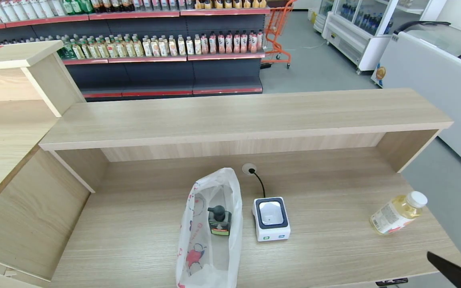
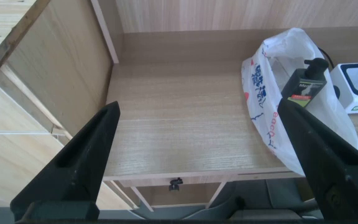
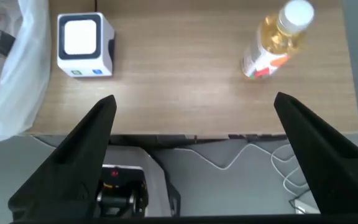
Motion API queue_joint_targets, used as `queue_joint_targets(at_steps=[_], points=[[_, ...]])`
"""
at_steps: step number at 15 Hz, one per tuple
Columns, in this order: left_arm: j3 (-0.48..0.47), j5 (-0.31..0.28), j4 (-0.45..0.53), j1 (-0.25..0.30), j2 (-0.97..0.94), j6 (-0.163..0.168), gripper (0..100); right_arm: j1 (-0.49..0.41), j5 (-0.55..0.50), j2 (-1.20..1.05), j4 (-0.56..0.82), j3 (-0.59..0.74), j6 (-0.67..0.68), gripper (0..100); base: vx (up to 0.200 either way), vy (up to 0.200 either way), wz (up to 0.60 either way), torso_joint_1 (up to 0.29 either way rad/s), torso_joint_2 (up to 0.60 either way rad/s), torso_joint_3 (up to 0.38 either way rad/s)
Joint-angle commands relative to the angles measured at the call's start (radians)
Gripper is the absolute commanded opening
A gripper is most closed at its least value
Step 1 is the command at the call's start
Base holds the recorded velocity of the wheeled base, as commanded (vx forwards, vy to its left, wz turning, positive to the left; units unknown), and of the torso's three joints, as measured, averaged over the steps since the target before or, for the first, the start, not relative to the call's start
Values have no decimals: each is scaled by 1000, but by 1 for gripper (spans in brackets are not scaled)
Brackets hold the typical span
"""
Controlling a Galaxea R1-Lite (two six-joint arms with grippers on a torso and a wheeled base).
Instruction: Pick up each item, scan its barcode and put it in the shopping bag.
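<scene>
Standing upright: yellow-liquid btl [image 1: 398, 212] on desk [image 1: 134, 224], well R of scanner [image 1: 271, 218] | shopping bag [image 1: 210, 240] just L of scanner, dark pump btl [image 1: 219, 220] inside | L hand [image 2: 199, 107] spread, empty | R hand [image 3: 194, 98] spread, empty

I am working over a light wood-grain counter [image 1: 334, 192] with a raised ledge [image 1: 246, 116] along its far side. Left of centre a white printed shopping bag [image 1: 192, 240] lies on the surface, stretching from mid-counter to the near edge. Just beside it, on its right, a small white scanner [image 1: 271, 218] sits with its window facing up. Its black cable [image 1: 259, 182] runs back to a round grommet [image 1: 249, 169] in the counter. Well apart, near the right edge, I see a bottle [image 1: 397, 213] of yellow liquid standing upright, its white cap on top.
</scene>
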Motion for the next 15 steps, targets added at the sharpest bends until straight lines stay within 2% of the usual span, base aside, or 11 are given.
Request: queue_joint_targets(at_steps=[1,10,15], points=[[0,0,0,0,0,0,100,-12,-41,-302,185,17,1,100,0,0,0,0,0,0],[0,0,0,0,0,0,100,-15,-44,-523,369,-6,-1,100,0,0,0,0,0,0],[0,0,0,0,0,4,100,-18,-46,-561,405,-7,1,100,-200,0,0,5,6,2]])
